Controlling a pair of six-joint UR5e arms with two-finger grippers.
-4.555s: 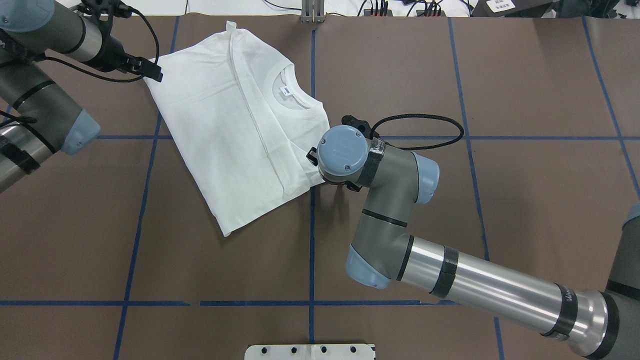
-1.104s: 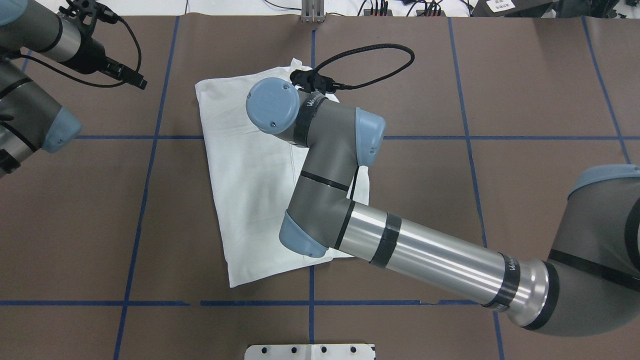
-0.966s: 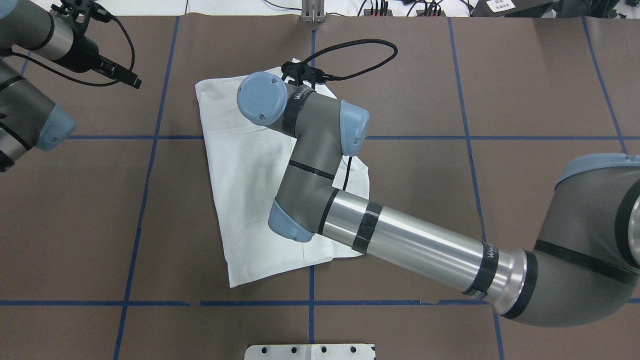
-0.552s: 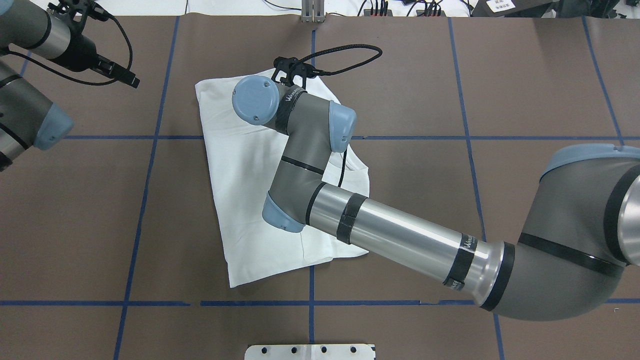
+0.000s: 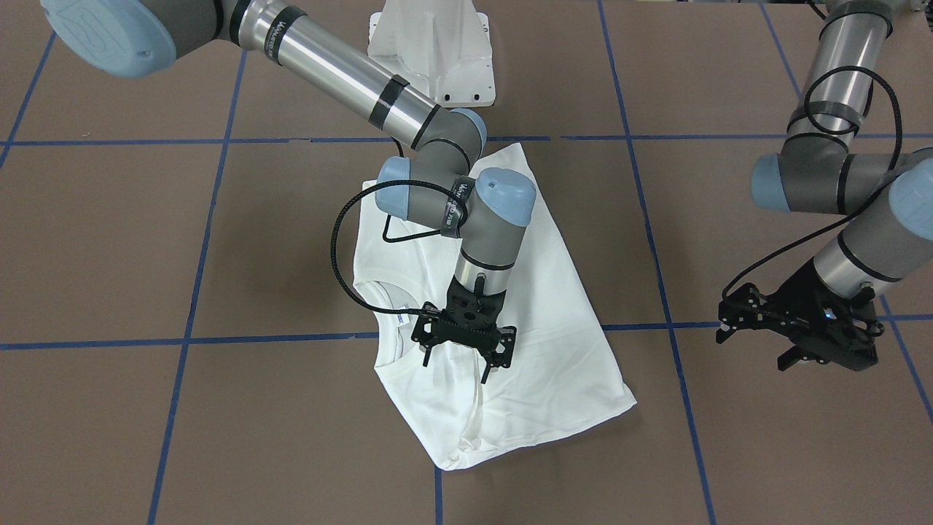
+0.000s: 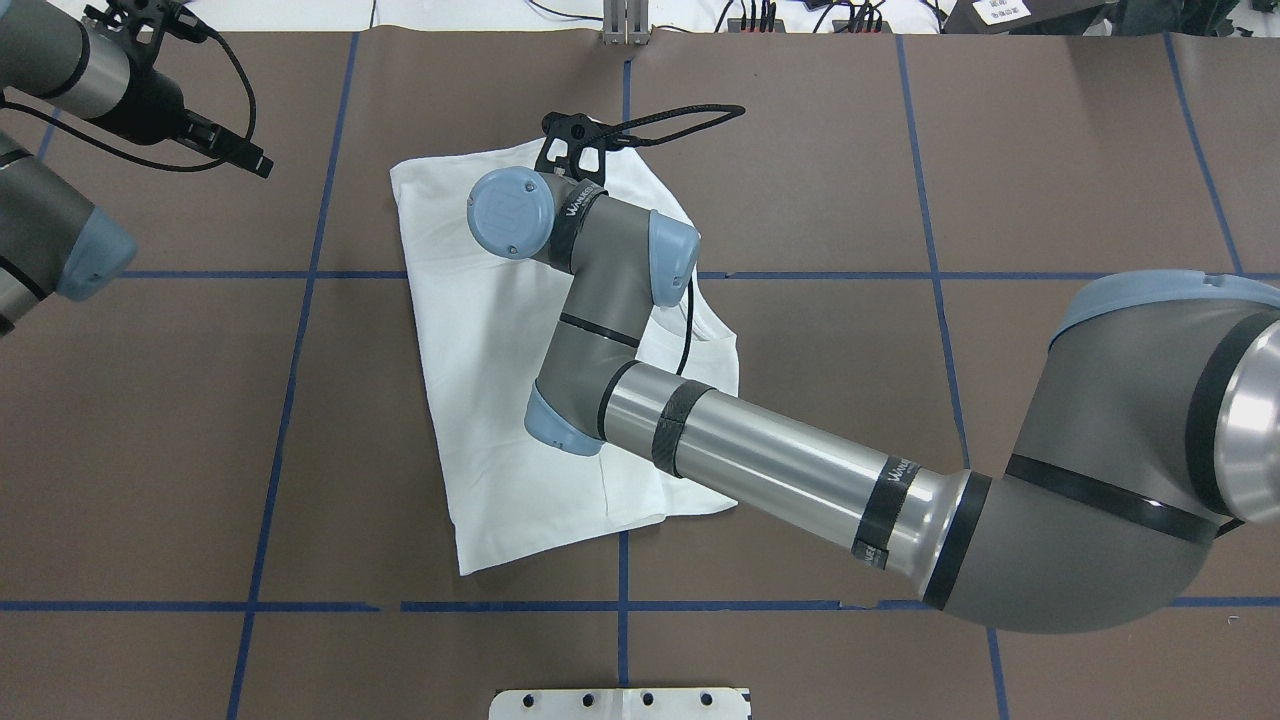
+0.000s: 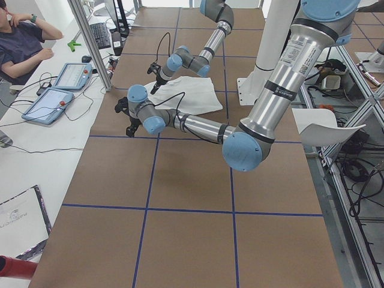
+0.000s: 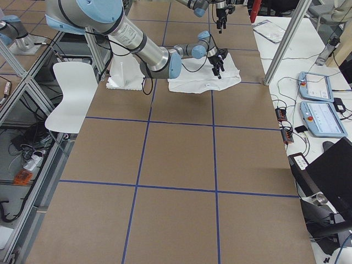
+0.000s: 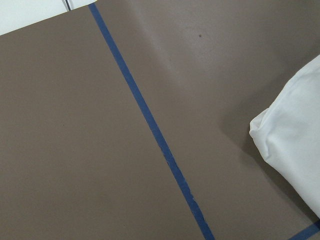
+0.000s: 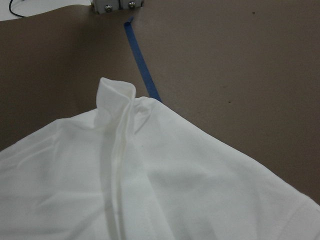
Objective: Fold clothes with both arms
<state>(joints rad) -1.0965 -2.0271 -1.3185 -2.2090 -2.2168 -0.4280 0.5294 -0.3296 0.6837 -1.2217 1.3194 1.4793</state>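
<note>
Hovering over T-shirt [image 5: 554, 350] (right fingers [image 5: 485, 370] spread)

Robotics lab, a test cell. Two industrial robot arms, the right arm [image 6: 780, 465] and the left arm [image 6: 60, 70], work over one long table [image 6: 1050, 150] papered brown and marked into a grid with blue tape [image 6: 930, 275]. A white pedestal [image 5: 437, 44] stands at the robot's side of the table. Aluminium frame posts [image 7: 90, 45] run along the table's edge. The side bench carries touch-screen tablets [image 7: 72, 75] on leads, a keyboard [image 7: 99, 35] and a laptop [image 8: 333, 176]. A person [image 7: 21, 45] sits at that bench. Plugs and cables [image 6: 760, 15] crowd the far edge. More cables [image 7: 360, 180] lie looped on the floor behind the robot, and a white chair [image 8: 71, 91] stands there too.
</note>
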